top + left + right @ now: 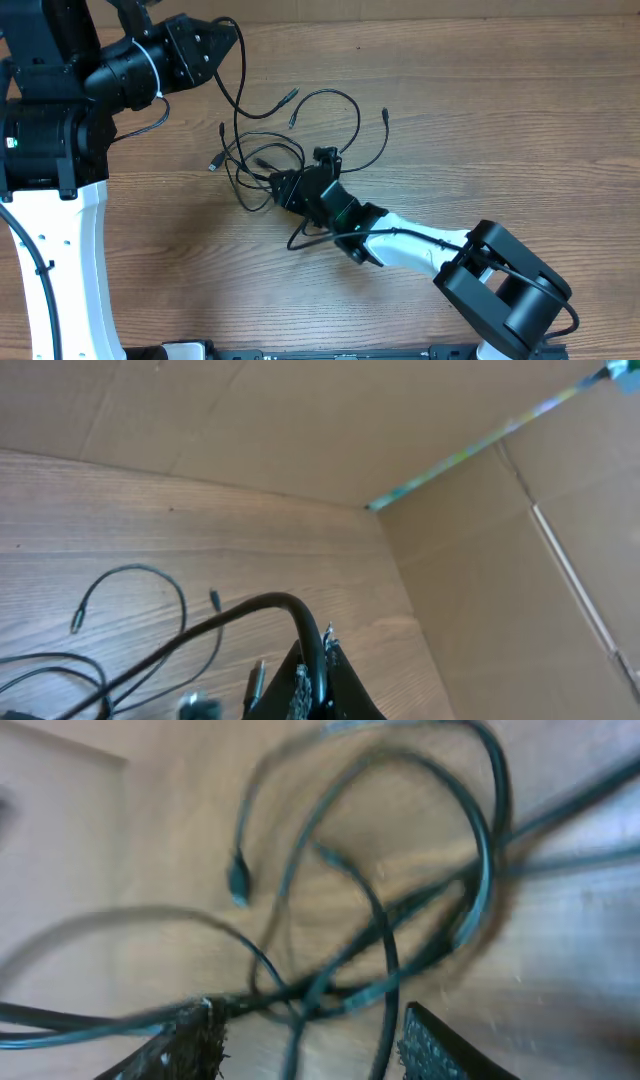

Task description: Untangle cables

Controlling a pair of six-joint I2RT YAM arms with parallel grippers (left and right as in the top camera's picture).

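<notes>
left fingers (335, 695) clamped on 1 cable (270, 600) | right fingers (435, 1045) apart, straddling tangled cables (488, 850)

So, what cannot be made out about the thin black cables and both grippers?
Overhead: the right gripper covers where the thin black cables cross.
Right wrist: blur smears the cables; the bottom edge cuts its fingers.
Left wrist: the bottom edge cuts the left gripper; grip unclear.

Cables (388, 960) are crowding the gap inside the right gripper (310, 1055), with loops lying just ahead of it and blocking a straight pass. Bare table (500, 110) is lying open behind it. Cardboard walls (480, 610) are closing off space ahead and right of the left gripper (315, 665).
</notes>
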